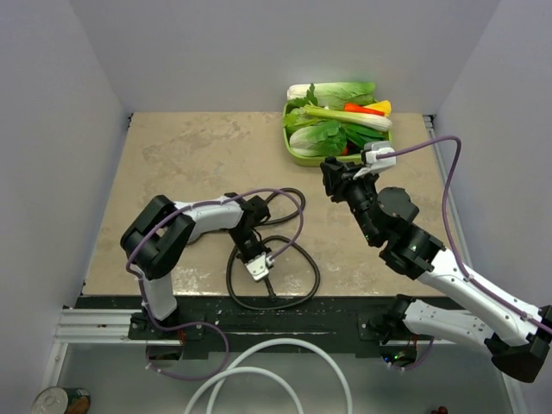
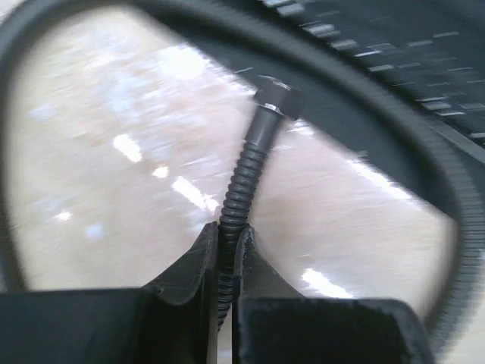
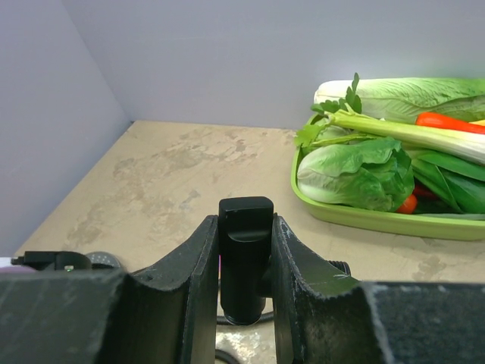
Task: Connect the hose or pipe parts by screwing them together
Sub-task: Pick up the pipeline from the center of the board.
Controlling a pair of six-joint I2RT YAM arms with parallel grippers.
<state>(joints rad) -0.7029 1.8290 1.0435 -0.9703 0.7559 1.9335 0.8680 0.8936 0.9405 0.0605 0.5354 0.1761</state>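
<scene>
One hose (image 2: 241, 189) end pinched between left jaws.

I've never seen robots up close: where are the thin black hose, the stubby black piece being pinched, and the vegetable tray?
black hose (image 2: 239, 193): left wrist view, ribbed stretch below its end nut.
black pipe part (image 3: 245, 250): right wrist view, its front face.
green vegetable tray (image 3: 379, 220): right wrist view, near rim.

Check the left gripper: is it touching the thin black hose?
Touching. The left wrist view shows the left gripper shut on the black ribbed hose, with both fingers pressed against its sides and no gap.
</scene>
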